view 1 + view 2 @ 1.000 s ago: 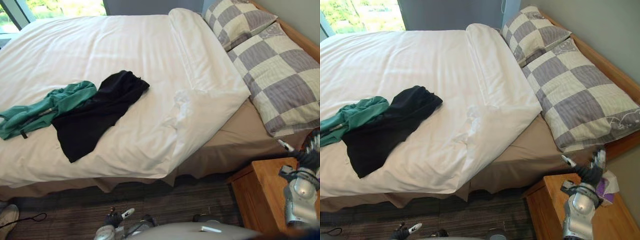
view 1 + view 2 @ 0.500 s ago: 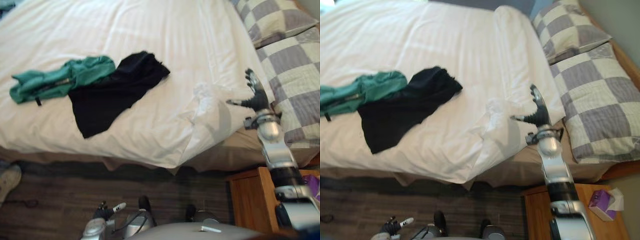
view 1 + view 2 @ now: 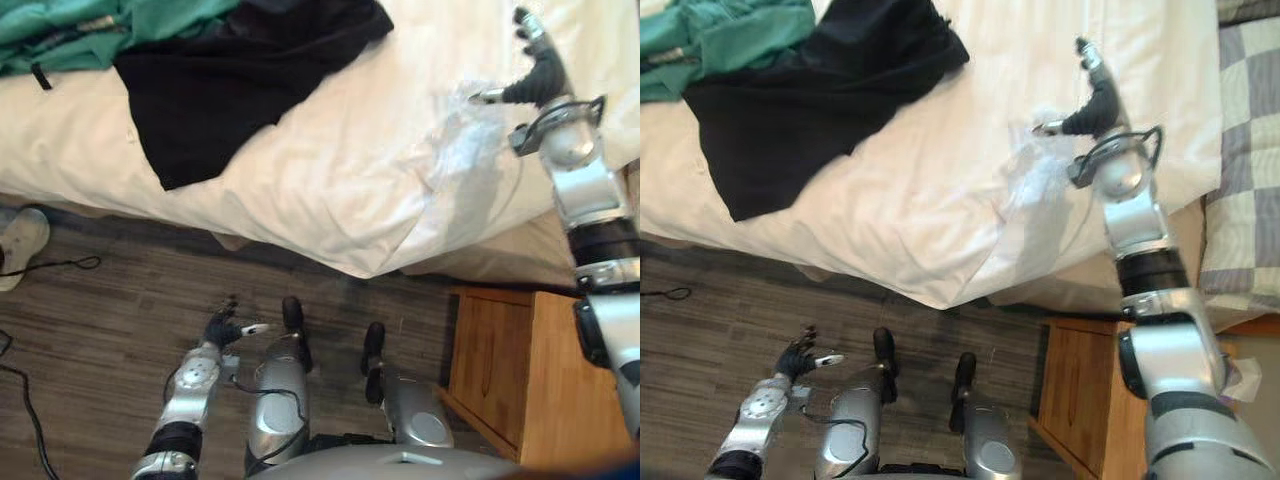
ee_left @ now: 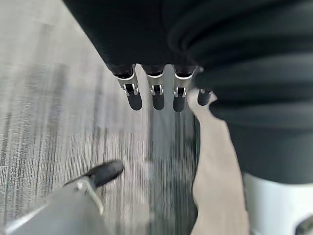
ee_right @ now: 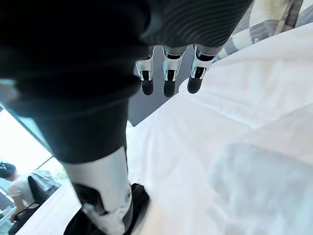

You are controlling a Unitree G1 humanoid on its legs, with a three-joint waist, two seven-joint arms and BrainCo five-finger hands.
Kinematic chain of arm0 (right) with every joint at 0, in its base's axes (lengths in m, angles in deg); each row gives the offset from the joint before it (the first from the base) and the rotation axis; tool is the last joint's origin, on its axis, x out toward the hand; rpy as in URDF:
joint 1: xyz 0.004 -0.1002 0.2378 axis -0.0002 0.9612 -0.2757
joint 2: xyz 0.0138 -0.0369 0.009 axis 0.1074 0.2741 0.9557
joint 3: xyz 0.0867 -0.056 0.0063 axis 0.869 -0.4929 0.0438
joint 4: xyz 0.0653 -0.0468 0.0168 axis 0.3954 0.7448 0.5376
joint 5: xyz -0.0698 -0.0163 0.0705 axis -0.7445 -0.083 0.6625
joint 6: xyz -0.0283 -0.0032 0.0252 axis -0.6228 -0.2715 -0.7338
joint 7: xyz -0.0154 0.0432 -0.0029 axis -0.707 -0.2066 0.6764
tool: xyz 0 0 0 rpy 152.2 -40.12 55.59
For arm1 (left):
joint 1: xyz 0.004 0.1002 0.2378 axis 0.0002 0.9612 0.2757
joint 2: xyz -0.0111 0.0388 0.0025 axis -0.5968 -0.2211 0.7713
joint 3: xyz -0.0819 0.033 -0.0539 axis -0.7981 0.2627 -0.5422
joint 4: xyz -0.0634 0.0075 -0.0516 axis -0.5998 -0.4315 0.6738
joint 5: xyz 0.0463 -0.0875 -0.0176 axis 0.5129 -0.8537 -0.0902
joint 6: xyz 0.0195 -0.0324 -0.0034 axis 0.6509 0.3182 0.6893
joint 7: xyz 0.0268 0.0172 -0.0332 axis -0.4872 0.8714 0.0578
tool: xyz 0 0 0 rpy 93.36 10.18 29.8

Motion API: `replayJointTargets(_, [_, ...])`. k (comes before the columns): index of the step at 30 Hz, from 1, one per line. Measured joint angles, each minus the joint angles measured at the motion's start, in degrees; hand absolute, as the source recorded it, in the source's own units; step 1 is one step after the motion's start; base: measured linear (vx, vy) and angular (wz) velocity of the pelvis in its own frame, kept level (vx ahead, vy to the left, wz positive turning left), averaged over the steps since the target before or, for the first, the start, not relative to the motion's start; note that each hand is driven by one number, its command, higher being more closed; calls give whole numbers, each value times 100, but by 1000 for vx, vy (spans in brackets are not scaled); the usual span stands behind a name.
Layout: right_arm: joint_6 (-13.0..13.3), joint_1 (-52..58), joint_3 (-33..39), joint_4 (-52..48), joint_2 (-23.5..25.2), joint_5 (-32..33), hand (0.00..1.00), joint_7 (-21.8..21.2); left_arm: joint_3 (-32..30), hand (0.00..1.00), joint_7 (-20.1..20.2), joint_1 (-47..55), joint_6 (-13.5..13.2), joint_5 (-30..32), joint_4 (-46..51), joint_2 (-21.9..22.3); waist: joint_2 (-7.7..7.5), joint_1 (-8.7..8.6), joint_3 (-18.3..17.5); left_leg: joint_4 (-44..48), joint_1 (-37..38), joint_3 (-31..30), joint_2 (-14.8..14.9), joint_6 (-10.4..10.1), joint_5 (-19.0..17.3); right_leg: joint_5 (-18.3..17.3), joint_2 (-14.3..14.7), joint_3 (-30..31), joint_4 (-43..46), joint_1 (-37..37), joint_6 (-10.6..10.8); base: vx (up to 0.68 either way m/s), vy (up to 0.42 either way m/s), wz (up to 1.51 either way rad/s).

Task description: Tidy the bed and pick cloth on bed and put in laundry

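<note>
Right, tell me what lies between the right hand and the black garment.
A clear plastic bag on the white duvet, just beside the right hand, lies between it and the black garment; the left eye view shows this.

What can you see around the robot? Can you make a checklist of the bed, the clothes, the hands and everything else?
Surface: bed under a white blanket, rumpled at the near corner.
Job's things: black cloth and green cloth lie touching on the blanket, neither held.
Clutter: clear plastic bag on the blanket, checked pillow at the head end.
Hands: right hand open, over the rumpled corner; left hand open, low above the floor.
Cables: black cable on the floor at the left.
Surroundings: dark floor, wooden bedside table, a person's shoe at the left.
</note>
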Motion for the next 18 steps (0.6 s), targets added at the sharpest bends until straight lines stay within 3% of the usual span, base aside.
replayJointTargets(8, [-137,-201,-2,619,-516,-208,0,-239,371,0,108,-437,-60,-104,-6,-40,219,-44,175,358,-593,-9,197,-19,-24,-1,128,-1,0,-458,0,-47,-16,-7])
replayJointTargets(18, [-120,-421,-38,895,-529,-68,0,-313,679,0,88,-852,-55,-325,-235,32,484,-73,267,524,-1109,-22,272,4,86,-21,191,-34,15,-920,-18,-61,-44,-1])
